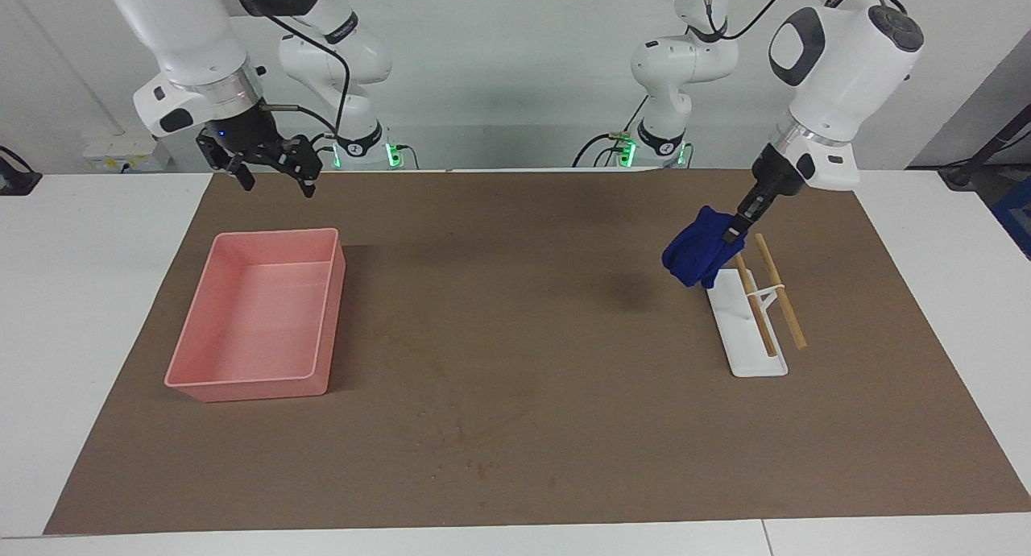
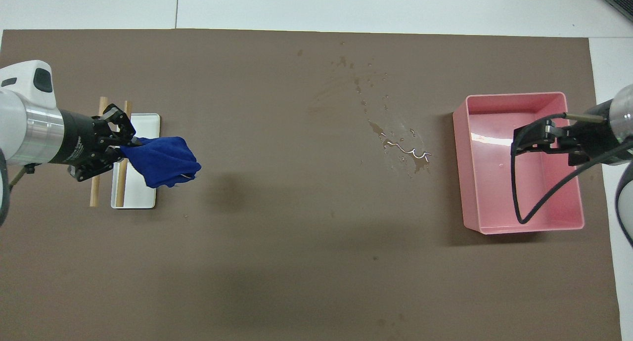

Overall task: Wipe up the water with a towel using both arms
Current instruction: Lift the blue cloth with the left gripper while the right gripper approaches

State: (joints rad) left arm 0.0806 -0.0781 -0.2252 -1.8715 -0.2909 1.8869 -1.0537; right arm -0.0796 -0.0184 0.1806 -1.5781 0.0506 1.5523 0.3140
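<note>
Towel (image 1: 699, 250) droops from clamped left pincer (image 1: 734, 232) above rack (image 1: 745, 330); right pincer (image 1: 274, 169) spread.

Soft cloth towel (image 1: 697, 248) (glossy tray (image 1: 256, 374))

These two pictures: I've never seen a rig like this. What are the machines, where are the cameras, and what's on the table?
Two white robot arms share a table. One camera faces them; the other looks down from above their end. The left end effector holds a blue towel in the air over a white rack with wooden rods. The right end effector waits above the pink tray, holding nothing. Spilled water lies on the brown mat between rack and tray.
</note>
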